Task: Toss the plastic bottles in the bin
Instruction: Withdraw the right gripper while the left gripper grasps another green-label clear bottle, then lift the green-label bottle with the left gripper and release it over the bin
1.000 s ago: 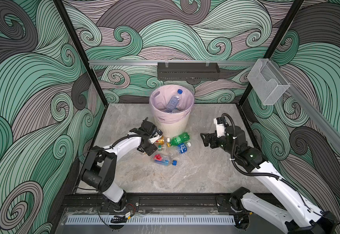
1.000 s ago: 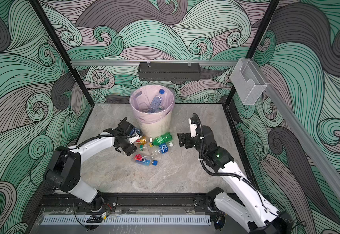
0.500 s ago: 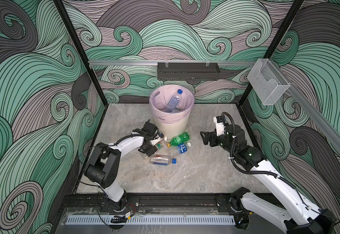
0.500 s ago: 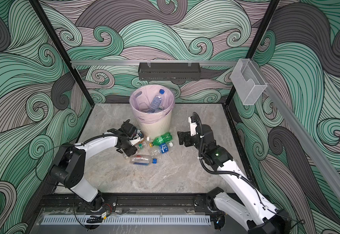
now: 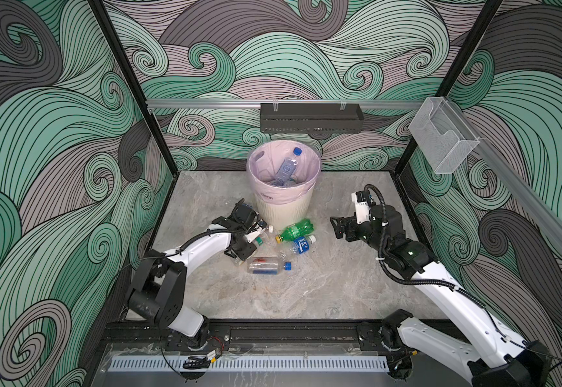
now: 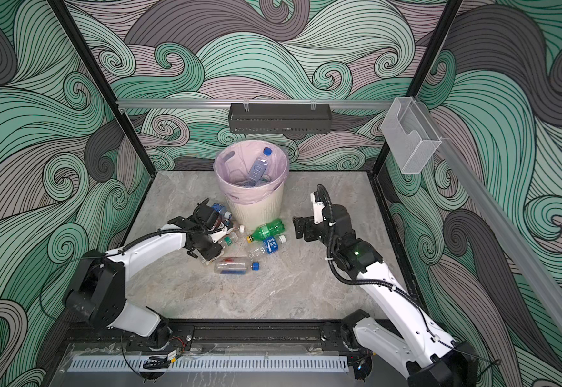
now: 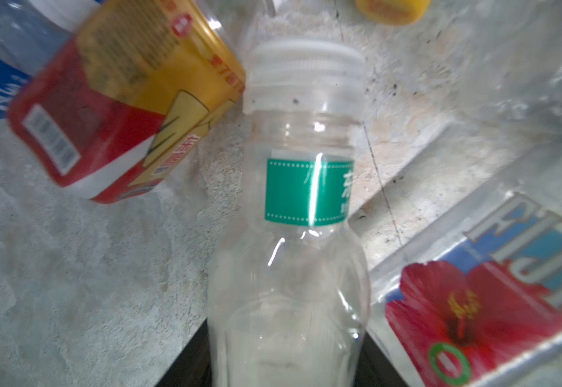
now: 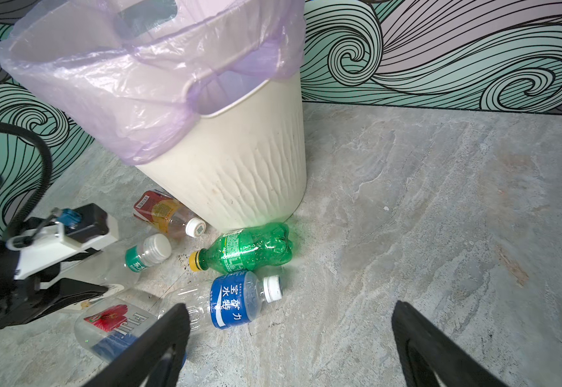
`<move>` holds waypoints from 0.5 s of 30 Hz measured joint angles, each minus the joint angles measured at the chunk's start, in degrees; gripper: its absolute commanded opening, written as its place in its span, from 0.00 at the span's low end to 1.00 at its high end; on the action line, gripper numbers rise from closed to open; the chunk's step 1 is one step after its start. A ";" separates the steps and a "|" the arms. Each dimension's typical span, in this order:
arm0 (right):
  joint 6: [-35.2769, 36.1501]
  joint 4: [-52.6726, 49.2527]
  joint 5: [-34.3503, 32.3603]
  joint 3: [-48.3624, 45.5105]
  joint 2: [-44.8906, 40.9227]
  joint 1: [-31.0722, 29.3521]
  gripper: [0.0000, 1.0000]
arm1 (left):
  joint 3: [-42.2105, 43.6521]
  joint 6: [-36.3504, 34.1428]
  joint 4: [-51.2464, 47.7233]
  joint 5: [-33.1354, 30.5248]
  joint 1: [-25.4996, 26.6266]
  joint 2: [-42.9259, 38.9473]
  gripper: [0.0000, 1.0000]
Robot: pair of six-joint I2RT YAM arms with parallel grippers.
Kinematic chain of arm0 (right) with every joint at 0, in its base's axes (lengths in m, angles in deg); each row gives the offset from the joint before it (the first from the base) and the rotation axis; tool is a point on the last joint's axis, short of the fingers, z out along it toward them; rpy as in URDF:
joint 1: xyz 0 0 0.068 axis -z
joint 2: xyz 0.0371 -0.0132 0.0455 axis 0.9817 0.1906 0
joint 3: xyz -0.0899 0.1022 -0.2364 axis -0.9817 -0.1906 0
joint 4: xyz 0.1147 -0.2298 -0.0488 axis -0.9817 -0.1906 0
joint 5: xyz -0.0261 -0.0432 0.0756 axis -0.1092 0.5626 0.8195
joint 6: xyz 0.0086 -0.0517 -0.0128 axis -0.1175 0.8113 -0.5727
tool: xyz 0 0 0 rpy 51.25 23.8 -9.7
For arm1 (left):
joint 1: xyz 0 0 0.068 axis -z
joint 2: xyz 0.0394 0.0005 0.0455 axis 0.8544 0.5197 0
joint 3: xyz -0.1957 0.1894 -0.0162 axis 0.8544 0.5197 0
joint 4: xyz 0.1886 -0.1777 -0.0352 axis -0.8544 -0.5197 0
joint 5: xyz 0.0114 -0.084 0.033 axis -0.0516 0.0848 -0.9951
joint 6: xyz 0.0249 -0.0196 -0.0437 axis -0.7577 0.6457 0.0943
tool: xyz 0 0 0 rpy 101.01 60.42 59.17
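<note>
Grey marbled stone forms the table [image 5: 306, 295]. Nearest the front, the flower-label bottle [image 5: 268, 264] lies on its side, clear with a blue cap.

Just behind it the left gripper [image 8: 110, 270] reaches in low from the left. Its jaws are pressed against the body of the green-band bottle [image 7: 306, 191], which is clear with a white cap. In the left wrist view dark fingers [image 7: 185, 365] flank that bottle's body. I cannot tell whether it is lifted off the table.

Just beside these, toward the middle, the blue-label bottle [image 5: 299, 244] lies with its white cap pointing right. The green bottle [image 5: 296, 230] with a yellow cap lies just behind it, its base close to the foot of the bin. The red-and-yellow-label bottle [image 8: 160, 211] lies against the bin's foot on the left. A blue-capped bottle [image 6: 219, 208] shows partly behind the left wrist.

To the right of the cluster and apart from every bottle, the right gripper [image 5: 336, 228] hovers with its jaws spread wide and nothing between them.

Farther back stands the bin [image 5: 283, 207], cream, ribbed and lined with a pink bag [image 5: 266, 160]. Inside it a tall clear bottle [image 5: 288, 166] leans with its blue cap up, over others.

On the back wall hangs a black tray [image 5: 309, 118], and on the right rail a clear box [image 5: 440, 137].
</note>
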 measured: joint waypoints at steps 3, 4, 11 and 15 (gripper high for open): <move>-0.04 0.28 0.22 0.00 0.09 0.09 0.94 | 1.29 2.05 -0.13 -0.35 0.00 -6.71 0.49; -0.07 0.48 0.26 -0.04 0.09 0.09 0.94 | 1.62 2.97 -0.24 -0.94 0.02 -8.81 0.49; -0.76 1.33 1.29 -2.29 0.13 0.09 0.94 | 3.96 14.19 -0.66 -7.10 0.09 -20.35 0.50; -0.90 1.11 2.08 -2.27 1.01 0.11 0.94 | 6.40 20.96 0.20 -8.46 0.09 -25.92 0.48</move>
